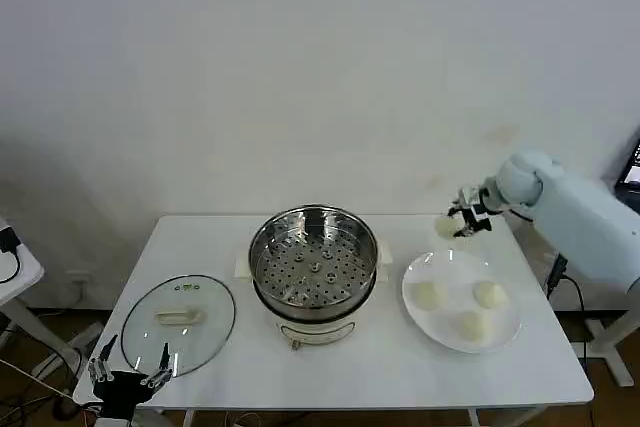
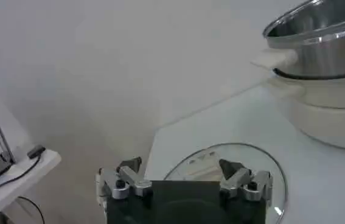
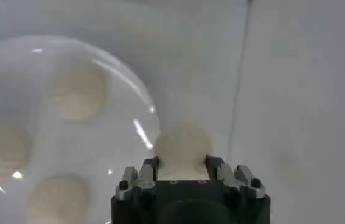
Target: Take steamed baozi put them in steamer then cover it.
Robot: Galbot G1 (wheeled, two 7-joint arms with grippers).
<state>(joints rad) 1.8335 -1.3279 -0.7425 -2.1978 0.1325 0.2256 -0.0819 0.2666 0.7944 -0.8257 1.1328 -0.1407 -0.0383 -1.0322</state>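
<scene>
Right pincer (image 1: 458,226) grips one baozi (image 1: 446,227) above the plate (image 1: 505,332), three buns (image 1: 473,324) remaining; left pincer (image 1: 130,368) hangs open by the table (image 1: 400,367) edge.

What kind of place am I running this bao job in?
Likely a test bench in a lab, not a real kitchen: a white folding table against a bare wall, holding a steamer, glass lid and plate, with cables by the legs.
</scene>
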